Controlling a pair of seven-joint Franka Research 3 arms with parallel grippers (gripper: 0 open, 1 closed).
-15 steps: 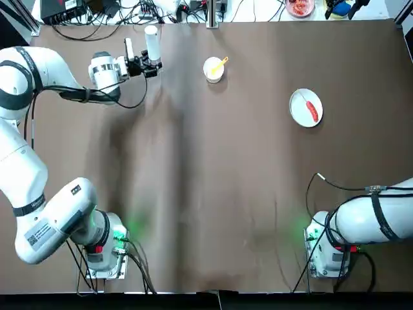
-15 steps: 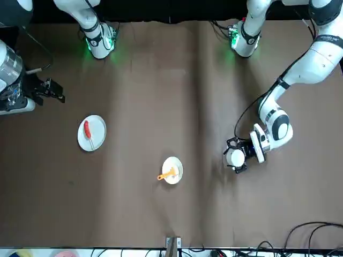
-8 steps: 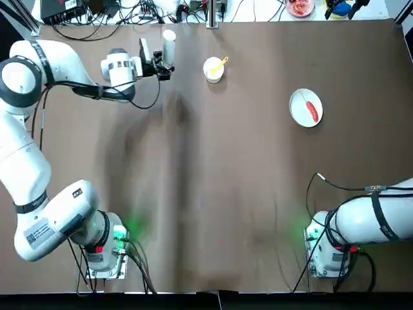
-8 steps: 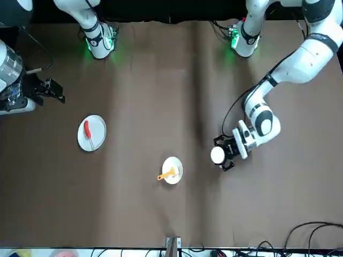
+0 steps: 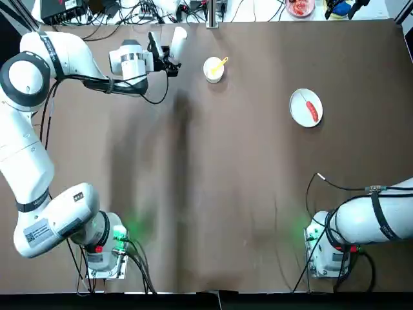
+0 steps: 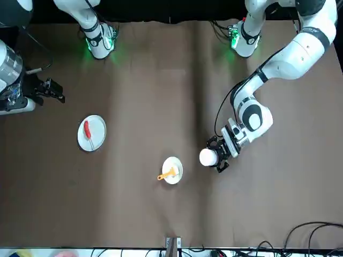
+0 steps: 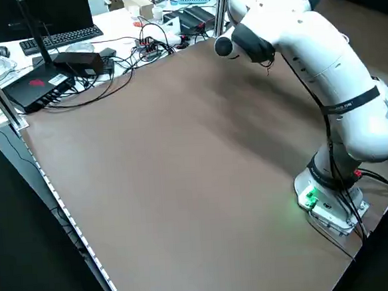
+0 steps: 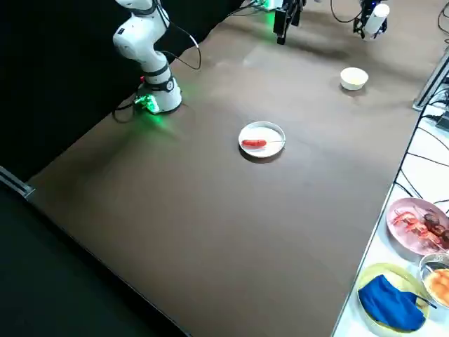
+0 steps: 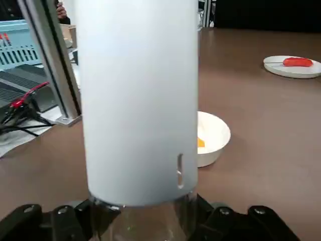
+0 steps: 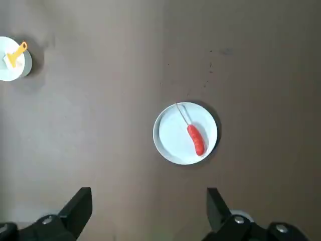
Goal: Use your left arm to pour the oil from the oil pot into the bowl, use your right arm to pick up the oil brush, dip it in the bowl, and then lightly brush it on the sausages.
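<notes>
Bottle carried closer to the bowl than half a second ago.

Top view: the left gripper (image 5: 169,57), clamped on the bottle (image 5: 177,37), has slid along the far edge toward the bowl (image 5: 213,70), where the brush (image 5: 220,64) rests; the sausage (image 5: 311,110) lies on its plate (image 5: 301,114).
Front view: the right gripper (image 6: 53,91) is parked at the table's side.
Right wrist view: its fingers (image 10: 75,207) stand apart, empty.
Right side view: brown table (image 8: 210,210); food dishes (image 8: 419,225) alongside.

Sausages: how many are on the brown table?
1. The sausage lies on the white plate, on the right side of the table, away from the bowl. None seems hidden.
</notes>
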